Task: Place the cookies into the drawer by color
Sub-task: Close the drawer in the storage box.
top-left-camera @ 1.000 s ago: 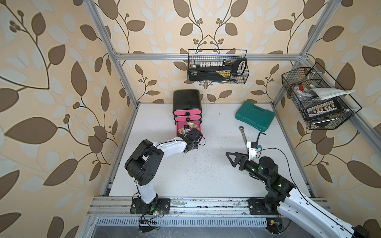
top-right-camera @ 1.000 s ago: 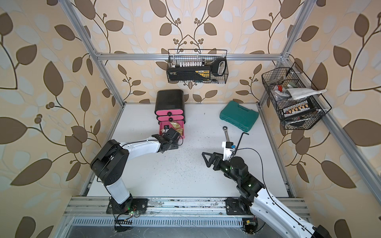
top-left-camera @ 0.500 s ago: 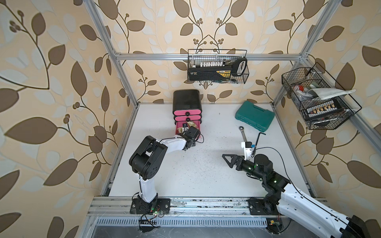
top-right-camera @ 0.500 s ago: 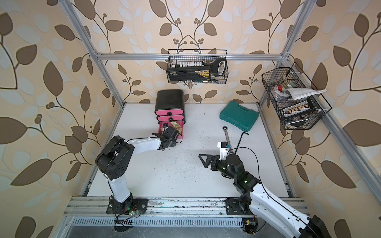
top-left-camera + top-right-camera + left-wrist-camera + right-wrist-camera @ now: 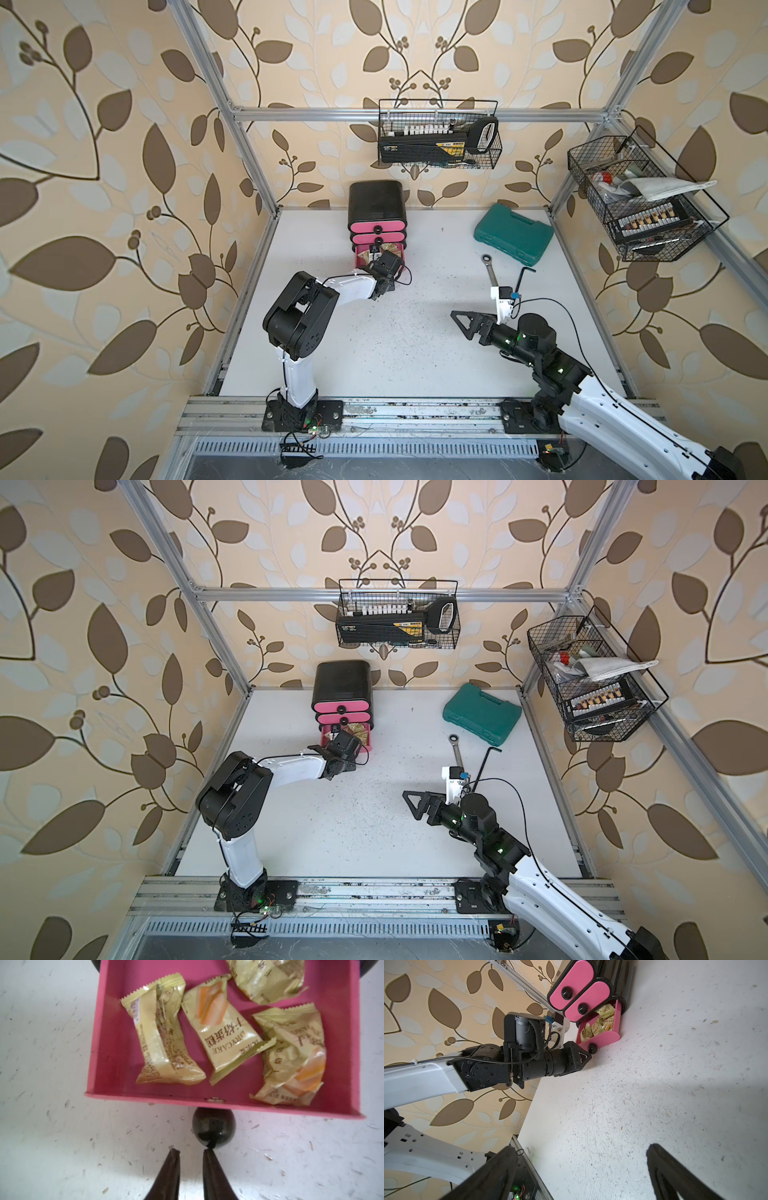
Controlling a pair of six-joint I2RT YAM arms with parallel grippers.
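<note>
Cabinet [image 5: 377,201] [image 5: 341,679]: black, rounded, at the far edge of the worktop [image 5: 415,340], left of centre, by the far wall; three pink drawer fronts stacked; upper two shut.
Bottom drawer [image 5: 99,1043] [image 5: 602,1038]: drawn out toward the near side, open on top; round black knob [image 5: 214,1129] on its front.
Cookies [image 5: 164,1039]: four pale yellow packets lying inside the bottom drawer, some printed with orange biscuits; two overlapping at a corner.
Left tool [image 5: 192,1151]: part open, nothing between the fingers; low over the worktop just on the near side of the knob, one fingertip [image 5: 211,1165] at the knob's edge; touching or apart, cannot tell.
Right tool [image 5: 581,1147] [image 5: 461,320]: wide open, empty; over bare worktop on the near right, pointing left, well apart from the cabinet.
Case [image 5: 513,232]: teal, shut, far right of the worktop.
Wrench [image 5: 489,270]: flat on the worktop, just near of the case, beside a black hex key [image 5: 521,278].
Wire basket [image 5: 494,149]: on the far wall, holding a long black box.
Second basket [image 5: 590,174]: on the right wall, a pale cloth on top.
</note>
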